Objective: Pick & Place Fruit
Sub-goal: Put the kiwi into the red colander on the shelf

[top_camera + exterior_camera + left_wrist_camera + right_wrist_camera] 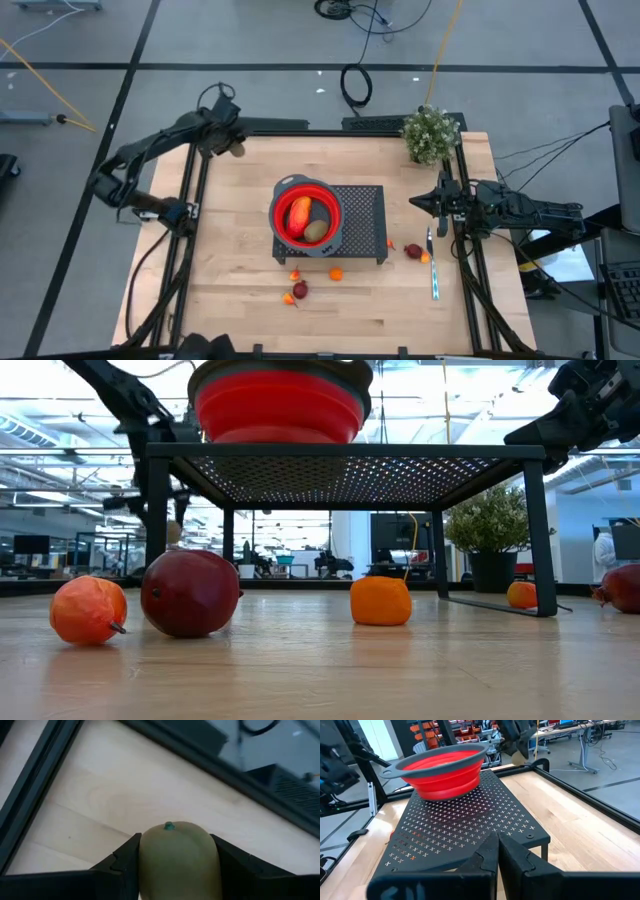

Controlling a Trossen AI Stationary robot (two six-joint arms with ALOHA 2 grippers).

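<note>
No readable text, label, brand or number anywhere (room signs too blurred).

Bare table (240, 230) left of bowl (305, 217); rack (360, 222) blocks right.
</note>
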